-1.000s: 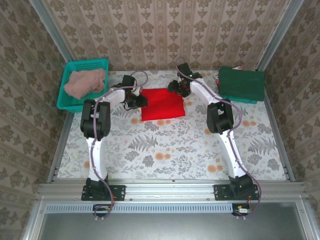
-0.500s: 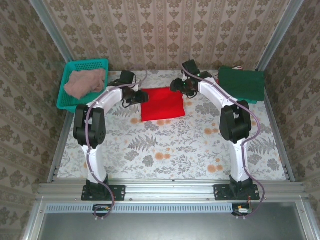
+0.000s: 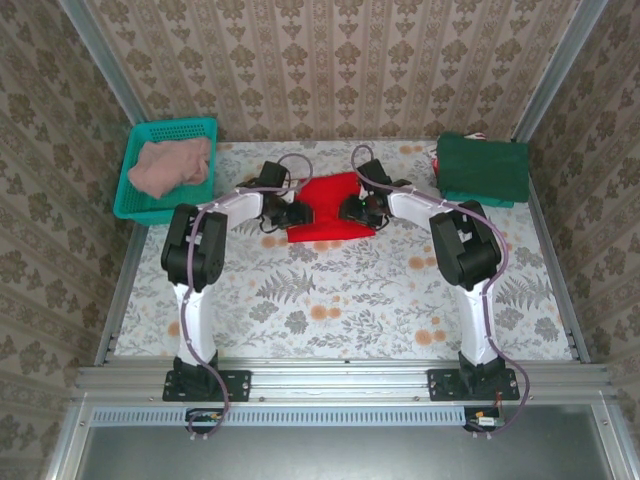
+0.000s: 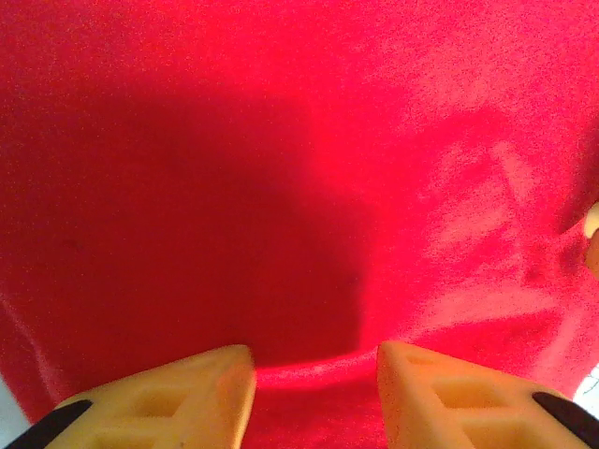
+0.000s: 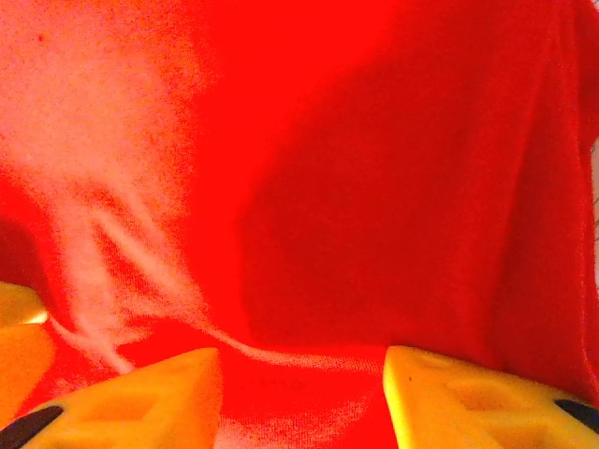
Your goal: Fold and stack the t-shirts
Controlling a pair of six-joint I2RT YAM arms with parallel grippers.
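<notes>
At the far left of the desk stands the teal mesh basket, with the dusty pink t-shirt heaped loosely inside it.

My left arm rises from its base at the near edge, bends at the elbow, and its forearm slants away and to the right, ending low at the left side of the red t-shirt. My left jaws point right, into that side. In the left wrist view my yellow fingertips stand partway apart, a soft ridge of red cloth running across the gap. I cannot tell whether they pinch it.

The red t-shirt lies folded in the middle of the desk toward the far side, between my two jaws.

My right arm mirrors the left, elbow bent and forearm slanting away and to the left. My right jaws meet the shirt's right side. There too my fingertips sit partway apart with a crease of red cloth between them, grip unclear.

The dark green t-shirts lie folded in a stack at the far right corner.
</notes>
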